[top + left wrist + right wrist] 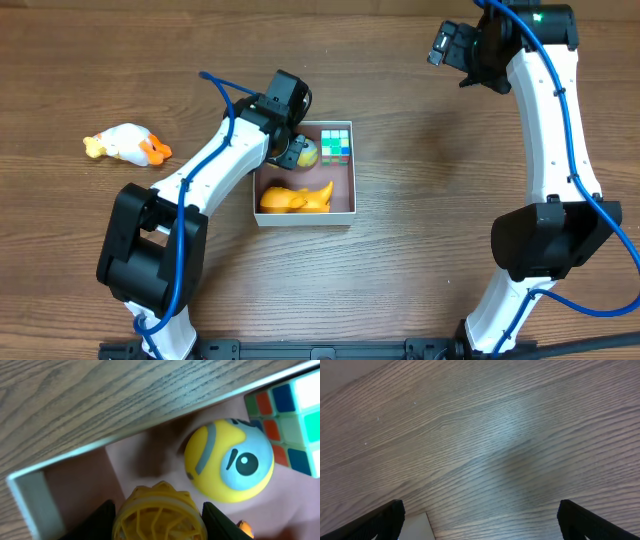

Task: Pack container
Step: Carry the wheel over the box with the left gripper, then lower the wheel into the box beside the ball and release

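Note:
The container (341, 181), a shallow white-walled box with a pinkish floor, sits mid-table. It holds a colour-tile cube (337, 144), a yellow round toy with one eye (306, 154) and an orange animal toy (296, 199). My left gripper (289, 150) hangs over the box's far-left corner. In the left wrist view it (157, 522) is shut on a yellow lattice ball (157, 512), just above the box floor (145, 455), beside the one-eyed toy (230, 462) and the cube (290, 415). My right gripper (447, 45) is open and empty at the far right, over bare wood (480, 520).
A white and orange duck toy (126, 146) lies on the table at the far left. A flat white patch (417, 529) shows at the bottom of the right wrist view. The table is dark wood.

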